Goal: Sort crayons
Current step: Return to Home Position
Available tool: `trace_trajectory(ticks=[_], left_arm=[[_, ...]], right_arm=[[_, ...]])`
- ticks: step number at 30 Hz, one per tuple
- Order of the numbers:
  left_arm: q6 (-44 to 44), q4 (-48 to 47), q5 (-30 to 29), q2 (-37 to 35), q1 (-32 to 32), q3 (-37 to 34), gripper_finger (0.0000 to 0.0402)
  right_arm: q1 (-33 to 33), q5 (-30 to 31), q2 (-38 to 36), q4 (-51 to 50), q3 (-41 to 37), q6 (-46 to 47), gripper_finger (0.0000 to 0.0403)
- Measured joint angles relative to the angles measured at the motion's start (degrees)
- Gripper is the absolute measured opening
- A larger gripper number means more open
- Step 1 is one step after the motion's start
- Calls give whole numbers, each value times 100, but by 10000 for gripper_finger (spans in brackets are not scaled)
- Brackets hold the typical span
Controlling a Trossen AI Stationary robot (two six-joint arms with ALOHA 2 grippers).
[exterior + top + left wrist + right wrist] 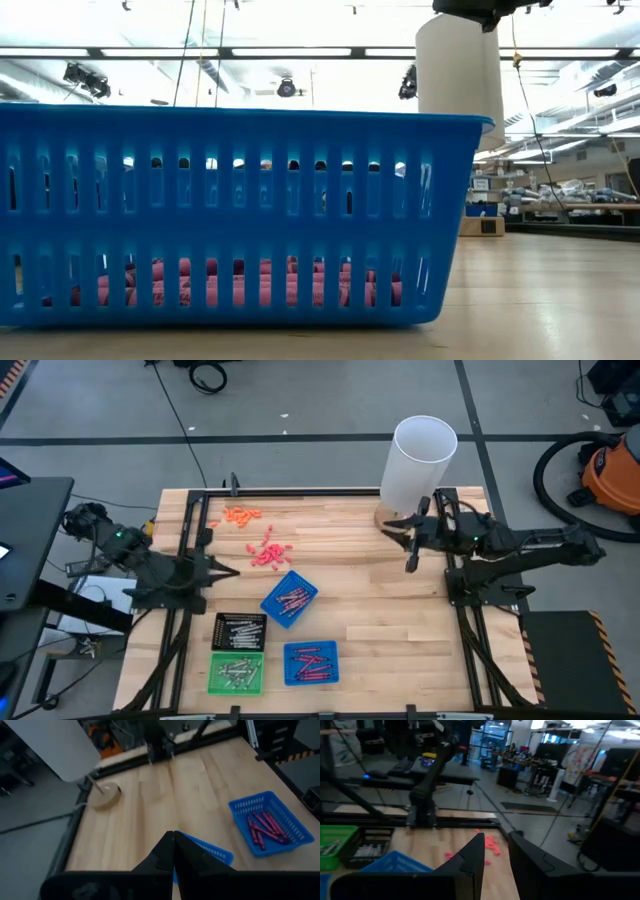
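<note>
Red crayons lie in two blue trays, one tilted at mid-table and one near the front edge, which fills the low view. Grey-silver crayons lie in a green tray and a black tray. My left gripper is shut and empty, just left of the tilted blue tray. My right gripper is open and empty at the back right, beside a white cylinder; its fingers show apart in the right wrist view.
A tall white cylinder stands at the back right by a round wooden disc. Salmon-pink bits and orange bits lie loose at the back left. Bare wood lies between the trays and the right arm.
</note>
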Motion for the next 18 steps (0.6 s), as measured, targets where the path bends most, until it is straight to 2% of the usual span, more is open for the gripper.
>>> trace_trajectory(ticks=[7, 10, 15, 18], left_arm=[[254, -118, -546, -601, -2, -21, 8], [357, 125, -857, -924, -2, -305, 7], [790, 1179, -1545, -1574, -2, -1024, 7], [1028, 1860, -1595, -1979, -2, -1290, 7]], right_arm=[[-603, -275, -642, -510, 0, -284, 95], [-808, -285, -936, -645, 0, -398, 95], [-1224, -510, -1329, -599, 2, -730, 95], [-1575, -704, -1510, -545, 60, -769, 95]])
